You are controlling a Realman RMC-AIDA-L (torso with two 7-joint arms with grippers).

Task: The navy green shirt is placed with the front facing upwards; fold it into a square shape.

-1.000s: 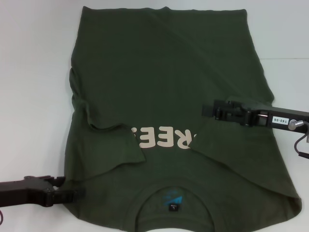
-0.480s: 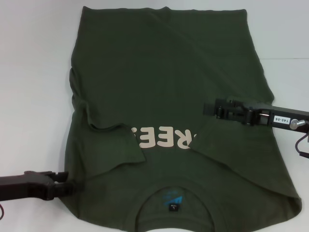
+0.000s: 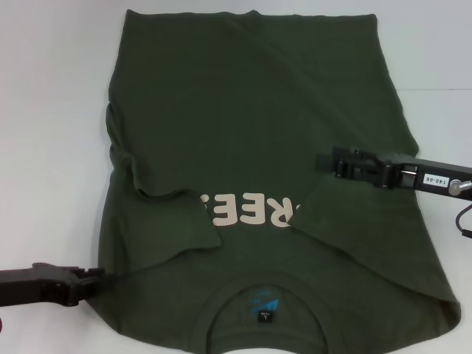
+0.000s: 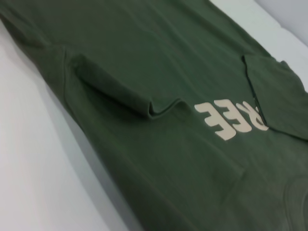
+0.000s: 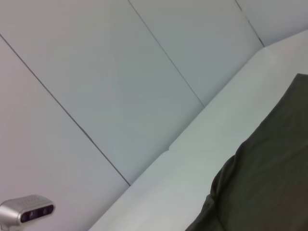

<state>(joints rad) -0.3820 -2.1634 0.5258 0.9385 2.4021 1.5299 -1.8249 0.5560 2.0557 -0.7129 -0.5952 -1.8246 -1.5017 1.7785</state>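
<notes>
The navy green shirt lies front up on the white table, collar toward me. Both sleeves are folded inward, partly covering its pale letters. A black neck label shows at the near collar. My left gripper sits low at the near left, its tip at the shirt's shoulder edge. Over the shirt's right half hovers my right gripper, pointing inward just above the folded right sleeve. The left wrist view shows the shirt, its letters and the folded sleeve ridge.
Bare white table surrounds the shirt on the left, right and far sides. The right wrist view shows a corner of the shirt, the table's far edge, a panelled wall and a small silver device.
My left gripper has shifted slightly and is closing at the shirt's near shoulder edge. My right gripper has shifted slightly right and away. The shirt has not moved.
</notes>
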